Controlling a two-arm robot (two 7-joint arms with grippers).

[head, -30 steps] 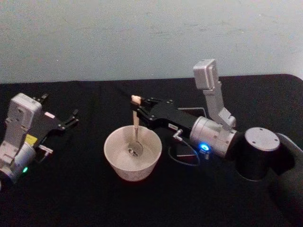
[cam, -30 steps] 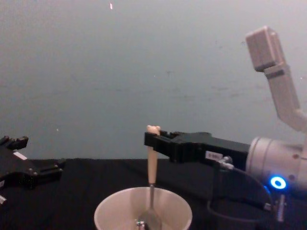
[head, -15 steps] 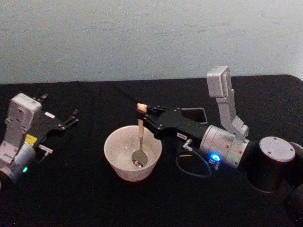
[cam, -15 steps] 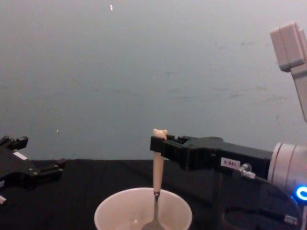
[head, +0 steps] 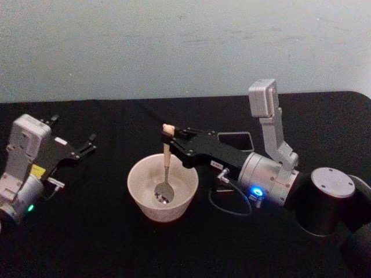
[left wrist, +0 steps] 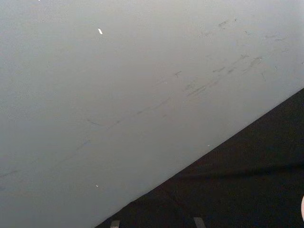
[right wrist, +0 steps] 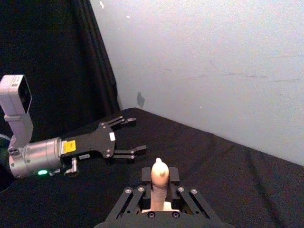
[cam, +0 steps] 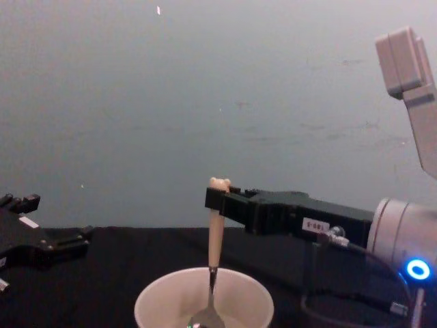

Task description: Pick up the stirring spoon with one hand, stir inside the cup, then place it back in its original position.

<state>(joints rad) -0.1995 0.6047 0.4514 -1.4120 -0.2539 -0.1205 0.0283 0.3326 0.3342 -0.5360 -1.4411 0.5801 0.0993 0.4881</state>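
The stirring spoon stands almost upright, its metal bowl down inside the cream-white cup at table centre. My right gripper reaches in from the right and is shut on the beige handle just under the bear head. From the chest, the spoon dips into the cup with the right gripper clamped near its top. The right wrist view has the handle tip between the fingers. The dark grey holder sits behind the right arm. My left gripper rests open at the far left.
A black cloth covers the table, with a pale wall behind. A cable loops beside the right wrist near the cup. The left gripper shows far off in the right wrist view.
The right gripper has swung the spoon around inside the cup: its top moved right, then back left, and the spoon bowl shifted within the cup. The left arm stayed still.
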